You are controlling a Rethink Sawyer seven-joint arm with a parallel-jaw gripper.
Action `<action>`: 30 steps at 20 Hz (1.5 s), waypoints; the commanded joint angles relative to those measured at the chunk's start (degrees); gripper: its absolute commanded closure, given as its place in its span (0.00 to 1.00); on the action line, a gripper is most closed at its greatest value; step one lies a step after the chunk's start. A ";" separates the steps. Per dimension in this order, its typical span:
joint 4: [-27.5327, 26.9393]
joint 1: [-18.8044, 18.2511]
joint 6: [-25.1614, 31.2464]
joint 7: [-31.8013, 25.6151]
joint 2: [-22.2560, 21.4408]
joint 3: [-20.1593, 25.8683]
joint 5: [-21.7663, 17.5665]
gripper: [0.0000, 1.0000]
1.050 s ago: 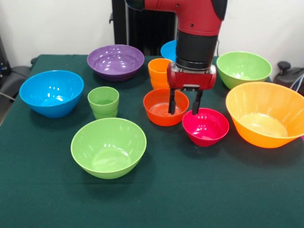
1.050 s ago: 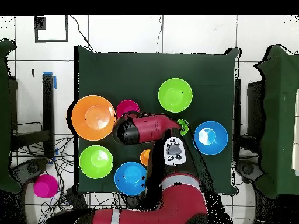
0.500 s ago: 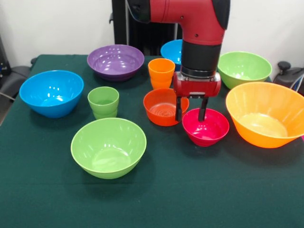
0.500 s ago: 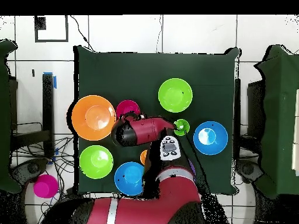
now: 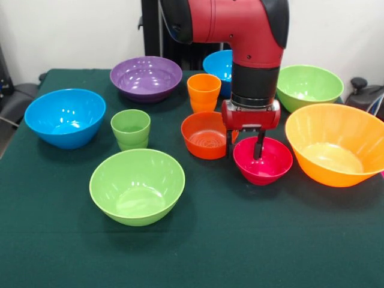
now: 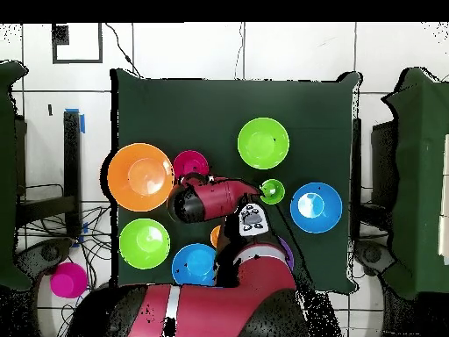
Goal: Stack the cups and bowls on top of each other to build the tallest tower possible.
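1. Bright, even indoor light from above; the front view is sharp throughout.
2. Soft white glare glints inside the large orange bowl (image 5: 336, 144).
3. Faint shadows underlie bowls on the green tablecloth (image 5: 252, 240).

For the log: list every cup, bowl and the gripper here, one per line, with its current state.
gripper: open, straddling the magenta bowl's rim
magenta bowl: upright, on table, unstacked
orange-red bowl: upright, empty
orange cup: upright, unstacked
green cup: upright, unstacked
large orange bowl: upright, empty
near green bowl: upright, empty
far green bowl: upright
left blue bowl: upright, empty
far blue bowl: partly hidden by arm
purple bowl: upright, empty
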 commanded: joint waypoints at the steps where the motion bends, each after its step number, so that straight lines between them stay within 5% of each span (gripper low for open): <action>1: -3.33 0.52 -2.55 7.29 1.81 5.04 1.88 0.00; 13: -3.69 1.24 -3.29 8.17 2.18 4.18 2.80 0.00; 25: -3.25 -2.21 -1.81 6.13 3.41 8.10 2.98 0.00; 26: -3.54 -2.44 -3.42 6.09 3.71 8.33 2.28 1.00; 30: -4.31 -2.18 -6.99 5.59 4.30 8.07 0.48 1.00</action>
